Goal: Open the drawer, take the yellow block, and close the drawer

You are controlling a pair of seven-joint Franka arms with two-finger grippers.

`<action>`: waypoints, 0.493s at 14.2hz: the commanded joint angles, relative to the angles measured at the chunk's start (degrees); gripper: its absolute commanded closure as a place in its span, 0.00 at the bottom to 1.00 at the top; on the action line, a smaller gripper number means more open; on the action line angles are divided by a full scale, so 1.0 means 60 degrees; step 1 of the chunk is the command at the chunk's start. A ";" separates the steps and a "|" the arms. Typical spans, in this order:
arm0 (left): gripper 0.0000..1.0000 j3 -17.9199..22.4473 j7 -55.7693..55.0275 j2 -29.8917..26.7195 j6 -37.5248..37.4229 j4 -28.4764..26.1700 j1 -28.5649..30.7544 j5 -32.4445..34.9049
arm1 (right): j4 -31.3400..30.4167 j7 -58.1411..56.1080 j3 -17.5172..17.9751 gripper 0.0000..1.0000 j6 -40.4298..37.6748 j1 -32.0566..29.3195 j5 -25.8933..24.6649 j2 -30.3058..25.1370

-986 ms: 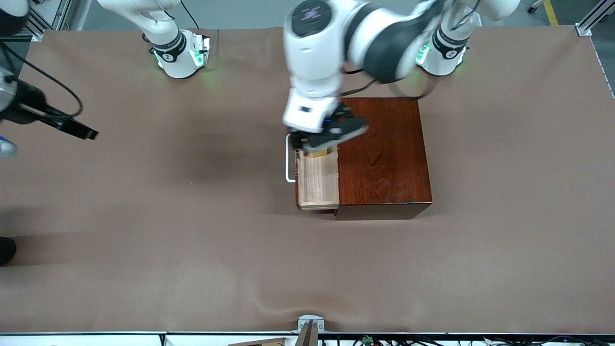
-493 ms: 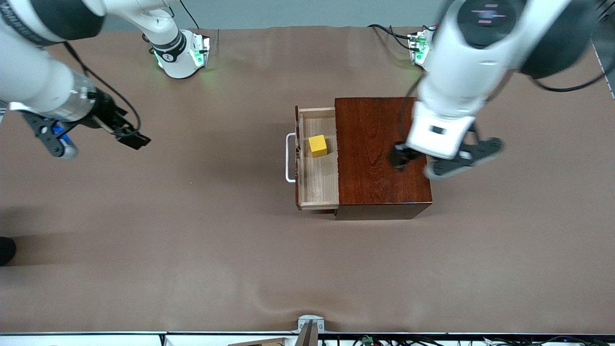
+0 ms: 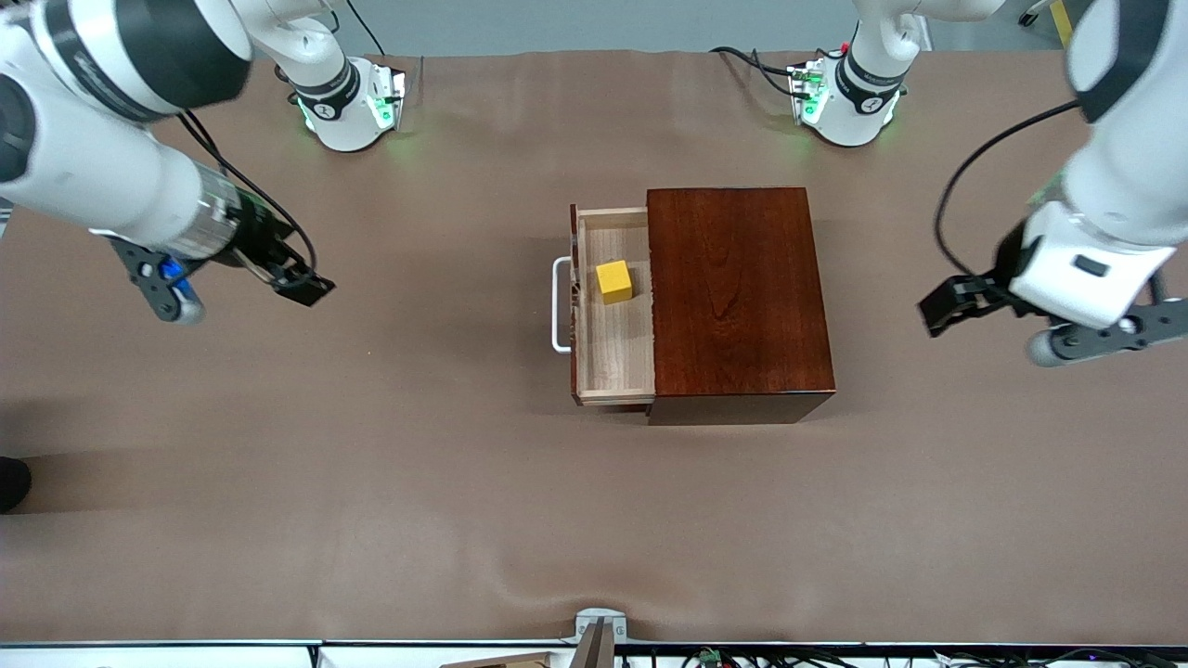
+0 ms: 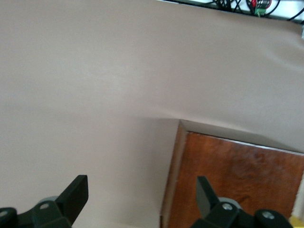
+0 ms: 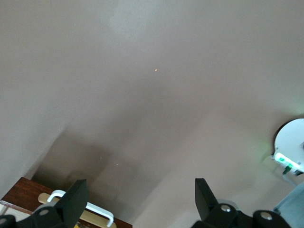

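Table (image 3: 371, 464): brown cover; edges cut off in the right wrist view.
Wooden box (image 3: 738, 297): front view shows it whole; left wrist view only a corner (image 4: 237, 180).
Drawer (image 3: 613, 343): pulled out toward the right arm's end, white handle (image 3: 560, 304); right wrist view catches the handle (image 5: 83, 206), the front and a bit of the inside.
Left gripper (image 4: 142, 197): fingers spread, empty, over bare table beside the box.
Right gripper (image 5: 137, 199): fingers spread, empty, over bare table toward the right arm's end.
Yellow block (image 3: 613, 281): in the drawer; seen whole only from the front.
Writing: none legible.

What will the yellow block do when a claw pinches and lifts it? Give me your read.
The yellow block looks like a solid, flat-faced cube, so it will likely stay stiff and not roll. It is small beside the wooden box, so it is probably light. Sitting flat in the open drawer, it may slide rather than tip if nudged.
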 commanded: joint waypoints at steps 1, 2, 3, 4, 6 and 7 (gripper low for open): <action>0.00 -0.0133 0.1601 -0.0825 -0.0028 -0.1147 0.0792 -0.0476 | 0.0091 0.1210 -0.0055 0.00 0.0225 0.0735 0.0111 0.0231; 0.00 -0.0133 0.1999 -0.1001 -0.0028 -0.1325 0.1128 -0.0739 | 0.0091 0.1475 -0.0055 0.00 0.0342 0.0882 0.0111 0.0261; 0.00 -0.0133 0.2249 -0.1192 -0.0042 -0.1544 0.1378 -0.0945 | 0.0091 0.1680 -0.0055 0.00 0.0416 0.0985 0.0111 0.0304; 0.00 -0.0119 0.2426 -0.1455 -0.0028 -0.1865 0.1410 -0.0947 | 0.0062 0.1885 -0.0055 0.00 0.0417 0.1044 0.0111 0.0348; 0.00 -0.0104 0.2471 -0.1793 0.0001 -0.2292 0.1396 -0.0947 | 0.0003 0.2252 -0.0055 0.00 0.0446 0.1278 0.0126 0.0421; 0.00 -0.0104 0.2486 -0.1939 0.0016 -0.2511 0.1395 -0.0947 | -0.0026 0.2442 -0.0055 0.00 0.0475 0.1424 0.0126 0.0509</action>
